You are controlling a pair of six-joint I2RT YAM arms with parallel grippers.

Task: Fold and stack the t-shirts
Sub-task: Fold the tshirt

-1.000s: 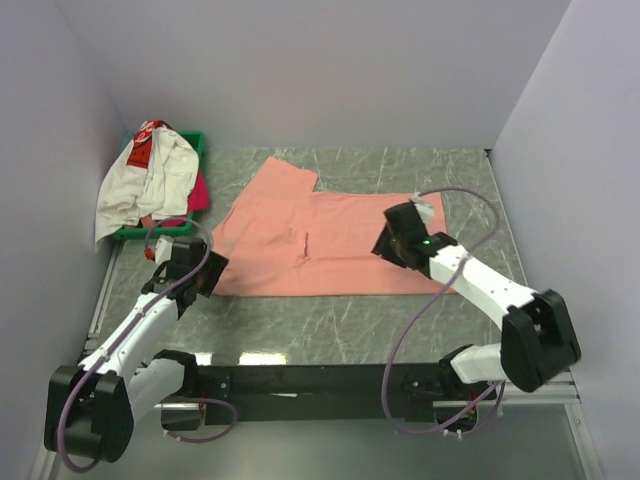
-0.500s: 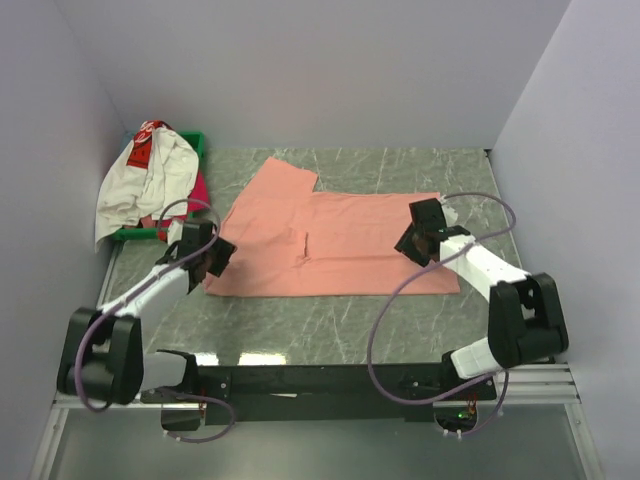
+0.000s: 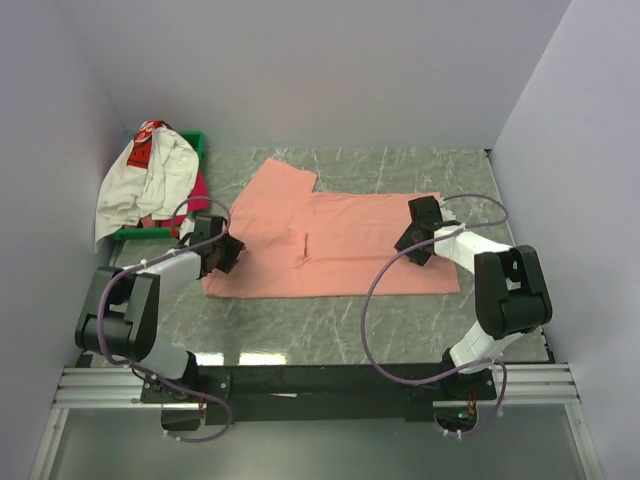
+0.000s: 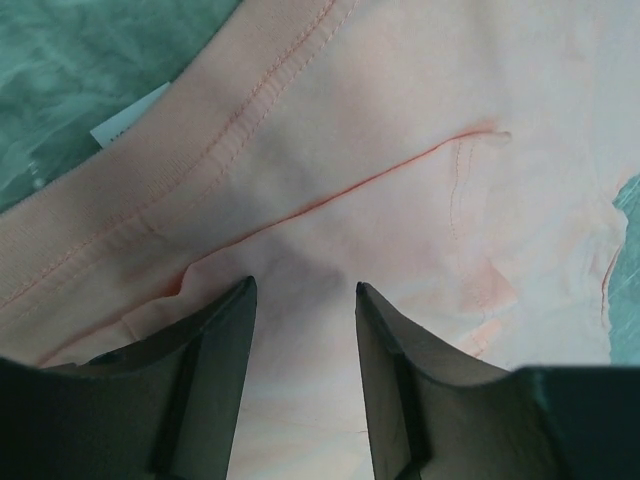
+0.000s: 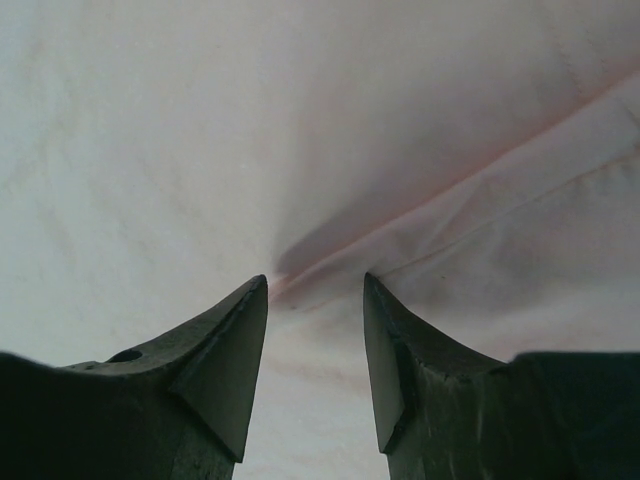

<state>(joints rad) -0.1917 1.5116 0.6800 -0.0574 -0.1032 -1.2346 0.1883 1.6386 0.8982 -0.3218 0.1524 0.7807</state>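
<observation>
1. The salmon-pink t-shirt [image 3: 330, 245] lies spread flat on the worktop [image 3: 330, 320]. It reaches from the left claw [image 3: 228, 254] at its left edge to the right claw [image 3: 411, 243] near its right edge.
2. The white t-shirt [image 3: 150, 182], with a red printed patch, lies crumpled in a heap beyond and left of the left claw.
3. The magenta-pink t-shirt [image 3: 199, 190] shows only as a strip beneath the white one, on the left claw's side.

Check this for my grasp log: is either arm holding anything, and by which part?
Nothing is held. The left fingers stand apart on the salmon shirt at its left edge; the right fingers stand apart near its right edge.
</observation>
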